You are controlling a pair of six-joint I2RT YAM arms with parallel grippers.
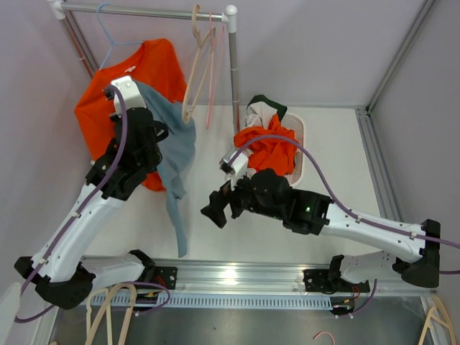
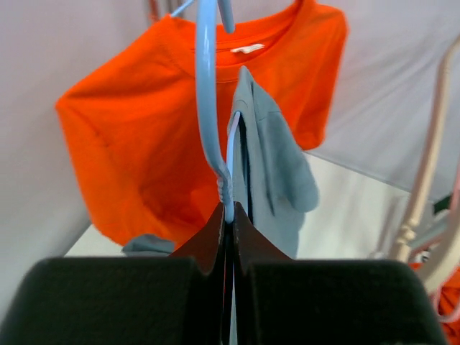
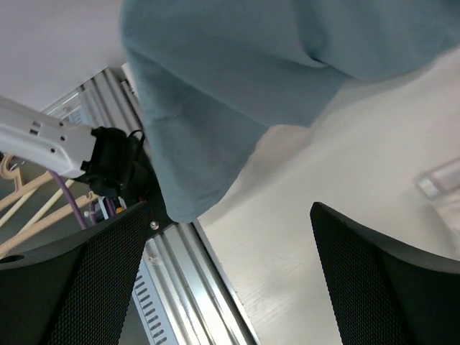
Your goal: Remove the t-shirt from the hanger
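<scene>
Orange t-shirt (image 1: pixel 154 65): hung at the far left from the rack (image 1: pixel 231 65), spread wide behind everything else.
Left gripper (image 2: pixel 228 215): pinched tight on the blue hanger (image 2: pixel 206 108), fingers pressed together at its neck, just below the hook.
Blue hanger: held up in front of the orange t-shirt, with its hook rising straight above the fingers in the left wrist view.
Grey-blue t-shirt (image 1: pixel 176 154): on the blue hanger, draped to one side (more slung than worn). It trailed in a long strip toward the near rail (image 1: pixel 237 273), and its lower end hung free above the table (image 1: pixel 330 144).
Cream hangers (image 1: pixel 194 79): bare, hooked over the far bar of the rack, just right of the grey-blue t-shirt's top.
Right gripper (image 3: pixel 226 237): fingers spread wide with nothing between them. It was high over the middle of the table, just right of the hanging cloth and pointing at it, and its own camera showed grey-blue fabric close ahead.
Basket (image 1: pixel 300 144): white, at the far right of centre beyond the right arm, heaped with an orange garment (image 1: pixel 273 147) and some darker and paler cloth on top.
</scene>
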